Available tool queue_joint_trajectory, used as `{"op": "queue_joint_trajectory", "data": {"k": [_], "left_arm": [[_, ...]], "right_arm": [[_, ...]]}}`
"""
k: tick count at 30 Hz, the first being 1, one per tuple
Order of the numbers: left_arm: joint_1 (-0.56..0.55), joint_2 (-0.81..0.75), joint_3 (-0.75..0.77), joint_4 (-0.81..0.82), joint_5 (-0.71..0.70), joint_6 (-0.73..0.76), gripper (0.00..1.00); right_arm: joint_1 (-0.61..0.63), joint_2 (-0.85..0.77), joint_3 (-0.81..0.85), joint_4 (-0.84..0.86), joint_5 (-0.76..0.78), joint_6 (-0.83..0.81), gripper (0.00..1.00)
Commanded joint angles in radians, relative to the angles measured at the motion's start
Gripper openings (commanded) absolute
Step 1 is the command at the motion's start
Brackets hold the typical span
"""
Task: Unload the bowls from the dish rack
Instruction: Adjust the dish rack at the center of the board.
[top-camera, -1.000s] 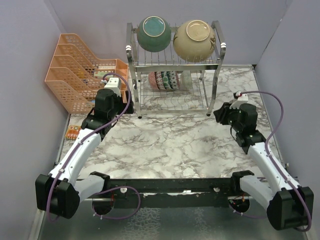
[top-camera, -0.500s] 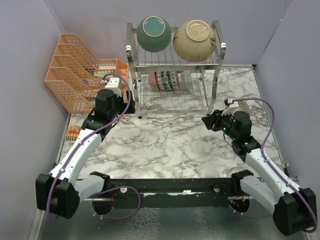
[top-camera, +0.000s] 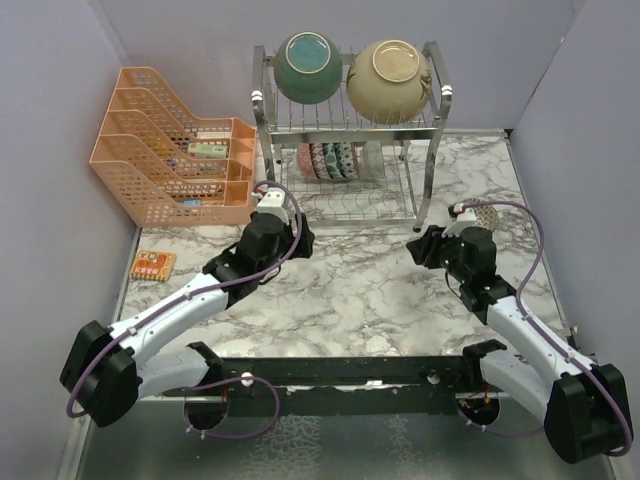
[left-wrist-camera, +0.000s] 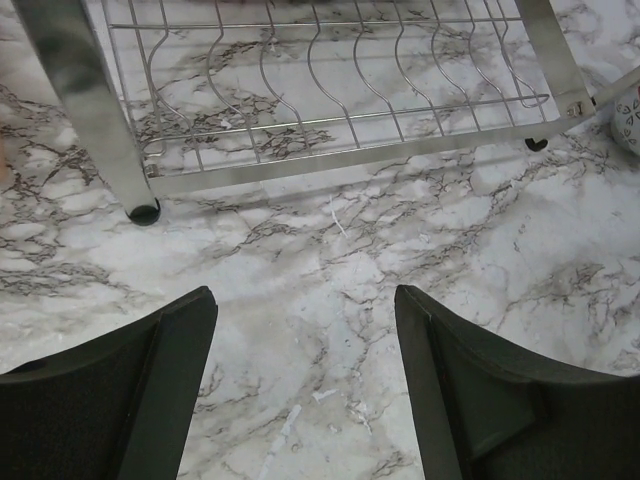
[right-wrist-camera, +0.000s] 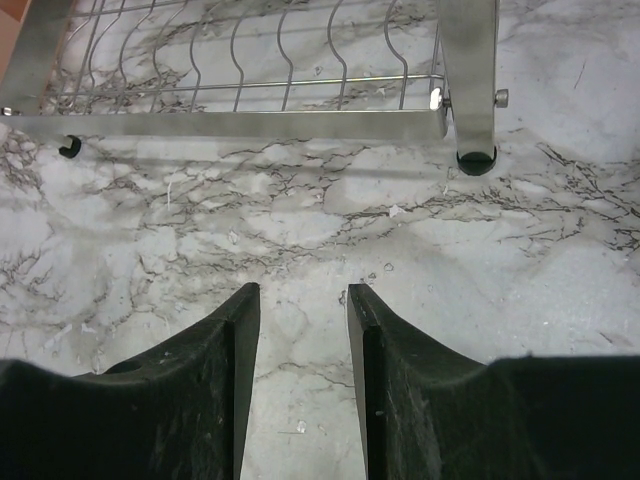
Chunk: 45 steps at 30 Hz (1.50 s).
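No writing can be read anywhere. The labels inside the orange mesh organizer (top-camera: 170, 160), just left of the dish rack (top-camera: 345, 195), are too small to make out. The same is true for the small orange card (top-camera: 152, 265), which lies on the marble worktop (top-camera: 340, 290) to the front left of the rack.

On the upper tier of the rack stand the teal bowl (top-camera: 308, 68) and, to its right, the cream bowl (top-camera: 388, 68). Both have their bases turned towards the top camera. In the lower tier a row of small patterned bowls (top-camera: 330, 160) stands on edge. The wires above partly hide them, so their number is unclear.

To the front right of the rack lies a small round patterned item (top-camera: 486, 213). The right arm covers most of it, and the left wrist view cuts it off at the edge.

The left gripper (left-wrist-camera: 305, 300) is above the worktop before the rack's front left leg, its fingers wide apart and holding nothing. The right gripper (right-wrist-camera: 300, 295) is before the front right leg, with a narrow empty gap between its fingers.
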Motion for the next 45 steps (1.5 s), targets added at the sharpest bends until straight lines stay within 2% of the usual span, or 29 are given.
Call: {"op": "queue_joint_trajectory", "data": {"k": [1, 9, 11, 14, 20, 26, 29, 36, 41, 45], "left_arm": [[-0.044, 0.125, 0.034, 0.147, -0.141, -0.065, 0.74], [-0.054, 0.392, 0.243, 0.236, -0.192, -0.038, 0.75], [-0.054, 0.457, 0.311, 0.231, -0.209, -0.037, 0.81], [-0.052, 0.552, 0.424, 0.215, -0.243, -0.021, 0.98], [-0.047, 0.748, 0.607, 0.198, -0.347, 0.023, 0.99], [0.008, 0.849, 0.61, 0.289, -0.236, -0.072, 0.99], [0.008, 0.859, 0.578, 0.318, -0.24, -0.068, 0.99], [0.006, 0.816, 0.464, 0.36, -0.268, -0.051, 0.93], [0.006, 0.865, 0.49, 0.395, -0.271, 0.028, 0.92], [0.007, 0.901, 0.534, 0.334, -0.262, 0.035, 0.89]], "right_arm": [[0.004, -0.034, -0.022, 0.033, 0.02, 0.019, 0.41], [0.004, -0.052, -0.028, 0.032, 0.004, 0.021, 0.41], [0.004, -0.022, -0.032, 0.068, -0.006, 0.033, 0.41], [0.004, 0.059, -0.016, 0.125, -0.032, 0.038, 0.41], [0.004, 0.201, 0.052, 0.15, -0.07, -0.004, 0.41], [0.004, 0.233, 0.046, 0.183, -0.059, -0.019, 0.4], [0.004, 0.204, 0.007, 0.252, -0.075, -0.004, 0.4], [0.004, 0.124, 0.012, 0.221, -0.067, -0.011, 0.4], [0.004, 0.037, -0.012, 0.176, -0.036, -0.015, 0.4], [0.003, -0.019, -0.032, 0.14, -0.025, -0.004, 0.4]]}}
